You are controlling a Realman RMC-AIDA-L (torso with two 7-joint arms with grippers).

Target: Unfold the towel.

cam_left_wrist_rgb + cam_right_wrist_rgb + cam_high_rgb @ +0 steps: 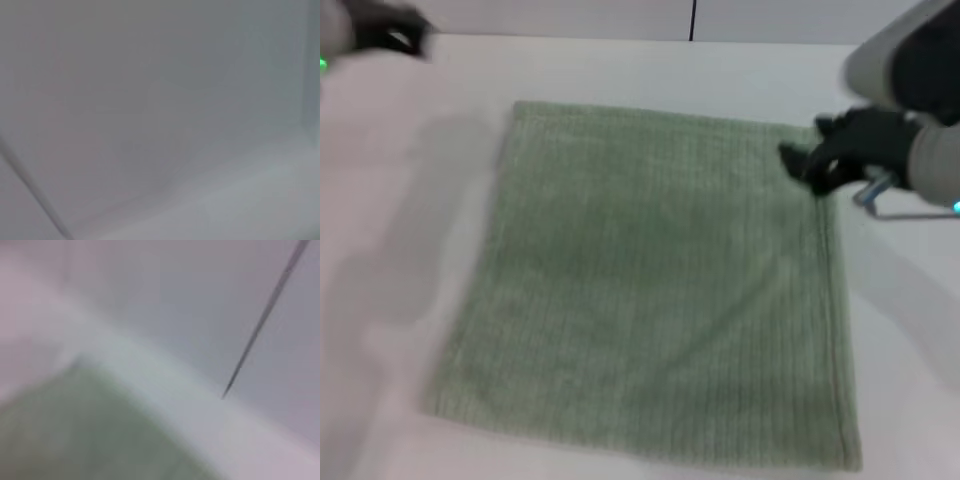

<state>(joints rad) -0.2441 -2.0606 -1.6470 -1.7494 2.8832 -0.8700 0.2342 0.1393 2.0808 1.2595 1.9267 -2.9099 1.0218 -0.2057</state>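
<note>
The towel [650,290] is pale sage green with fine ribbed stripes. It lies spread flat as one wide sheet in the middle of the white table [410,230]. My right gripper [807,166] is black and hovers at the towel's far right corner, well above the cloth. A corner of the towel also shows in the right wrist view [90,430]. My left gripper [392,36] is far off at the table's back left, away from the towel.
The table's far edge meets a pale wall [620,18] with a dark vertical seam [692,20]. The left wrist view shows grey surfaces with a dark seam and an edge.
</note>
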